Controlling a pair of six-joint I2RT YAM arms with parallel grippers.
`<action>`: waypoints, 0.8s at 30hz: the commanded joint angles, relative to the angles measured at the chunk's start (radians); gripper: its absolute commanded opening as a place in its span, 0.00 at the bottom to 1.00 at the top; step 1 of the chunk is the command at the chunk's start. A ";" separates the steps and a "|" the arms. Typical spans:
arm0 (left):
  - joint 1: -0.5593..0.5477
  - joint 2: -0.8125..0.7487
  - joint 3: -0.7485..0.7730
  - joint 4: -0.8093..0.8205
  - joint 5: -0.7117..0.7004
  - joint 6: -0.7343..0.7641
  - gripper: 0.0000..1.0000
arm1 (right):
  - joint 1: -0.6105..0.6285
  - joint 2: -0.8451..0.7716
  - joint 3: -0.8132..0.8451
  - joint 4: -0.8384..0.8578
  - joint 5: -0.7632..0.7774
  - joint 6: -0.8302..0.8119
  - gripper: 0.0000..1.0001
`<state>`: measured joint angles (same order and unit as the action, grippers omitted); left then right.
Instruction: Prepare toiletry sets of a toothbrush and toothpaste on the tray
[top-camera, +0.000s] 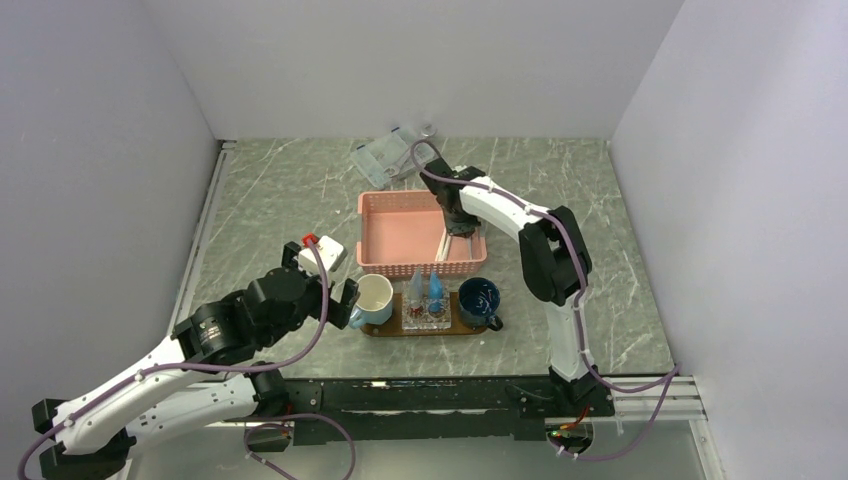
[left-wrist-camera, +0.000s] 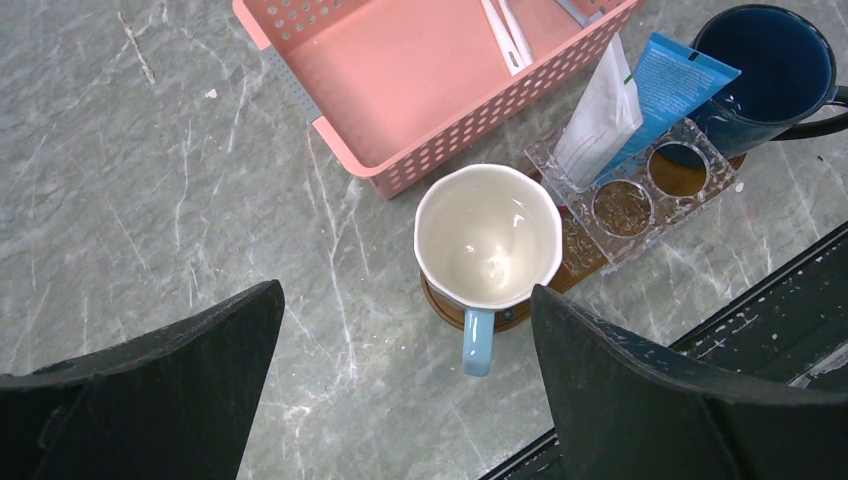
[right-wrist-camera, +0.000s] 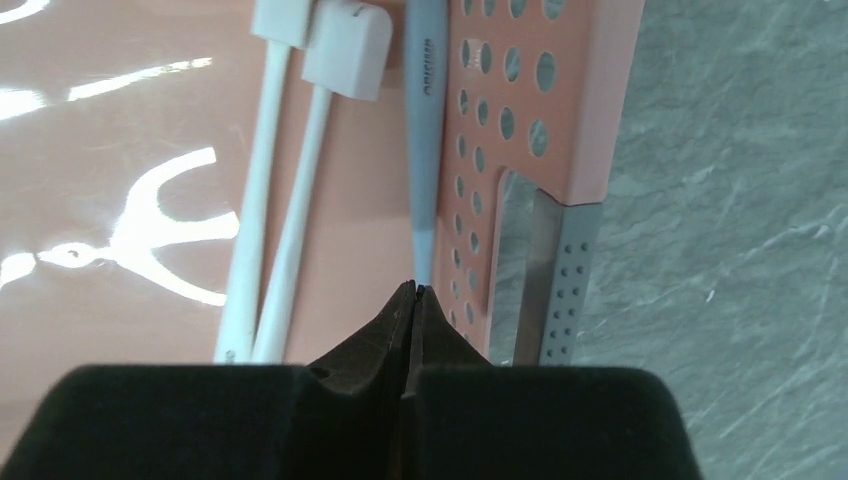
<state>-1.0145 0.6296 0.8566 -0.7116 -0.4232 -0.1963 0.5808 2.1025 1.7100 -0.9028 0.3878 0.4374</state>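
The tray (top-camera: 384, 330) lies near the front and carries a white mug (top-camera: 375, 297), a dark blue mug (top-camera: 478, 299) and a clear holder (left-wrist-camera: 640, 190). The holder has a bright blue toothpaste tube (left-wrist-camera: 665, 90) and a paler one (left-wrist-camera: 603, 115) standing in it. My left gripper (left-wrist-camera: 405, 288) is open and empty, hovering left of the white mug (left-wrist-camera: 487, 235). My right gripper (right-wrist-camera: 415, 287) is shut inside the pink basket (right-wrist-camera: 590, 100). Its tips sit at the end of a grey-blue toothbrush (right-wrist-camera: 425, 150) by the basket wall, and no grip on it shows. Two white toothbrushes (right-wrist-camera: 290, 230) lie beside it.
The pink basket (top-camera: 380, 215) stands just behind the tray. A clear plastic box (top-camera: 385, 158) sits at the back. A white object with a red cap (top-camera: 322, 250) is mounted on my left arm. The table's dark front rail (left-wrist-camera: 800, 300) is close to the tray.
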 joint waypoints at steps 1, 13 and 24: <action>0.002 -0.011 -0.001 0.035 -0.007 0.012 0.99 | 0.010 0.042 0.033 -0.033 0.097 0.001 0.00; 0.004 -0.012 -0.001 0.034 -0.013 0.013 0.99 | 0.012 0.092 0.019 -0.034 0.129 -0.005 0.00; 0.004 -0.003 -0.001 0.033 -0.013 0.013 0.99 | 0.011 0.082 -0.043 0.033 -0.065 -0.020 0.00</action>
<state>-1.0145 0.6247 0.8566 -0.7105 -0.4236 -0.1955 0.5907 2.1918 1.6997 -0.9123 0.4538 0.4168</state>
